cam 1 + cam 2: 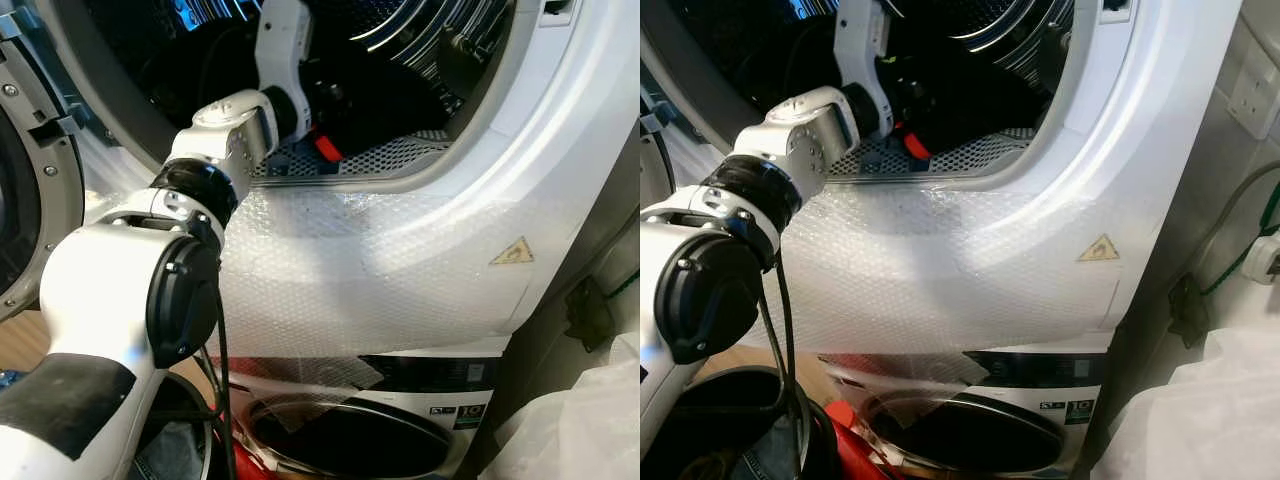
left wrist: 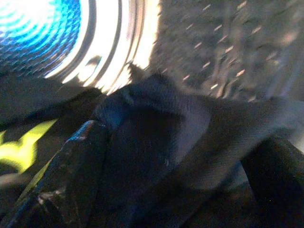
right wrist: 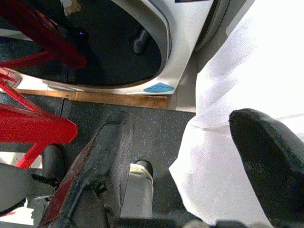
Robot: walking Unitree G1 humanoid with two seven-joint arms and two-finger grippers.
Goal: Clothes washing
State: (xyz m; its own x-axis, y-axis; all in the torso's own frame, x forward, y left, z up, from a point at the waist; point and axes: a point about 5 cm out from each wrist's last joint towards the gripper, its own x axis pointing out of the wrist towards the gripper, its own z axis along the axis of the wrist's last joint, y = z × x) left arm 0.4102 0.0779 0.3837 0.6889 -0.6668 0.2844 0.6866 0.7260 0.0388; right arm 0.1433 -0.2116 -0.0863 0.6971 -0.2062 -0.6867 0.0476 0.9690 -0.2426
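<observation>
My left arm (image 1: pixel 230 130) reaches up through the round opening of the upper machine (image 1: pixel 480 130) into its dark drum. In the left wrist view a dark garment (image 2: pixel 156 118) with a yellow print lies bunched between the two spread fingers of my left gripper (image 2: pixel 175 190), which is open. Behind it the steel drum wall (image 2: pixel 95 42) shines blue and white. My right gripper (image 3: pixel 190 156) hangs low beside me, open and holding nothing, above the dark speckled floor.
Bubble wrap (image 1: pixel 380 270) covers the upper machine's front. Its door (image 1: pixel 30 150) stands open at my left. Below is a second machine with a dark round door (image 1: pixel 350 440). A red frame (image 3: pixel 33 128) stands in front of the lower machine, and a white sheet (image 3: pixel 247 71) covers something at the right.
</observation>
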